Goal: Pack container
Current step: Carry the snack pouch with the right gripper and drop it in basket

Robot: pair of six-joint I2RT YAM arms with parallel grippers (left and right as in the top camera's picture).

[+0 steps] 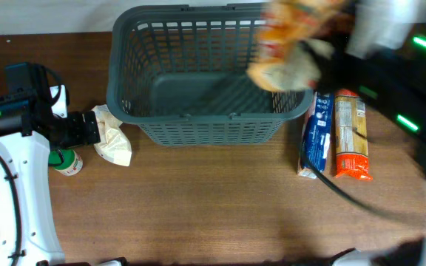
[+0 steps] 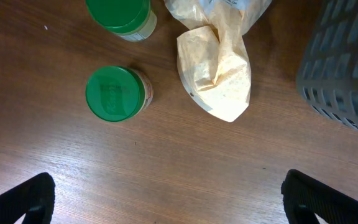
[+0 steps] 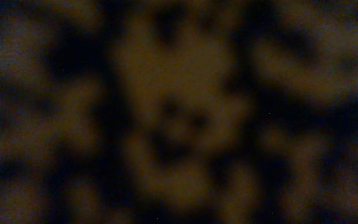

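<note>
container [image 1: 213, 133] (grey plastic): slotted lattice, rect.

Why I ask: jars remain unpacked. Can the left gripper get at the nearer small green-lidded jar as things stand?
Probably yes: the left gripper hangs open, and only bare wooden table lies between it and the upright green-lidded jar.

Overhead looks straight down on the table [image 1: 198, 207]. Left wrist looks down too, closer, sharing the basket [image 1: 198, 133] [image 2: 347, 62] corner. Right wrist's all blur.
</note>
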